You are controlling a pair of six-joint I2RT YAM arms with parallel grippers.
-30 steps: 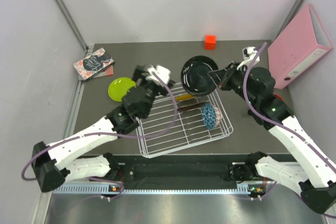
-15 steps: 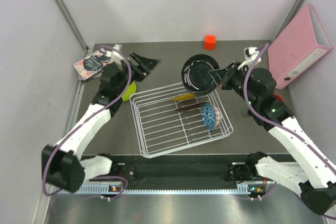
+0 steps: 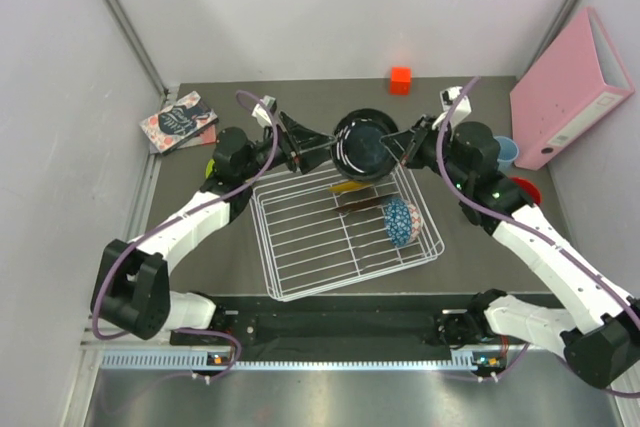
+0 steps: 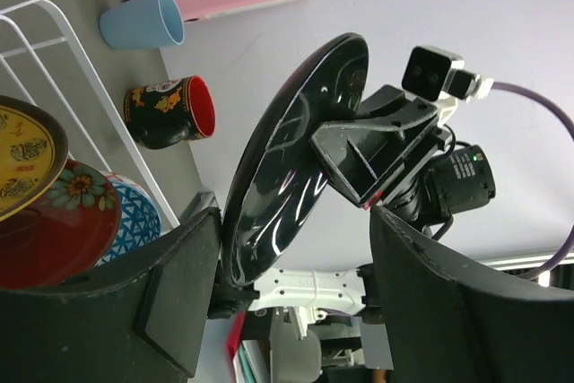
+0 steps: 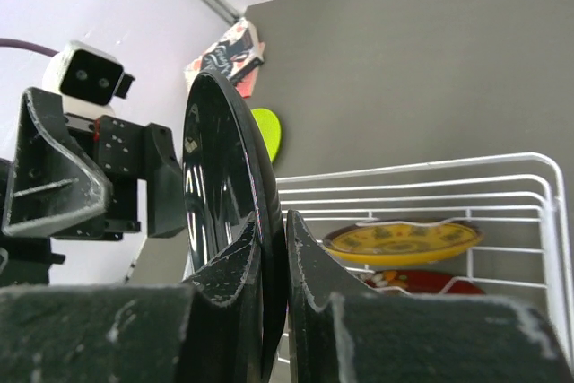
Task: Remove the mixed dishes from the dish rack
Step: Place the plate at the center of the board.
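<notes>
Now R claw [image 5: 273, 286] clamps black plate [image 3: 362, 147] rim over dish rack [image 3: 310, 242] far edge; L claw [image 4: 291, 221] apart.

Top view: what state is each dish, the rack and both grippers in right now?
Rack: holds three dishes
Black plate: held roughly flat over rack's far rim
Yellow plate: in rack
Red plate: in rack, by the yellow
Bowl: in rack, on its side
Lime plate: flat on table
Cup: upright on table
Mug: upright on table
Left gripper: open, straddling black plate
Right gripper: shut on black plate's rim
</notes>
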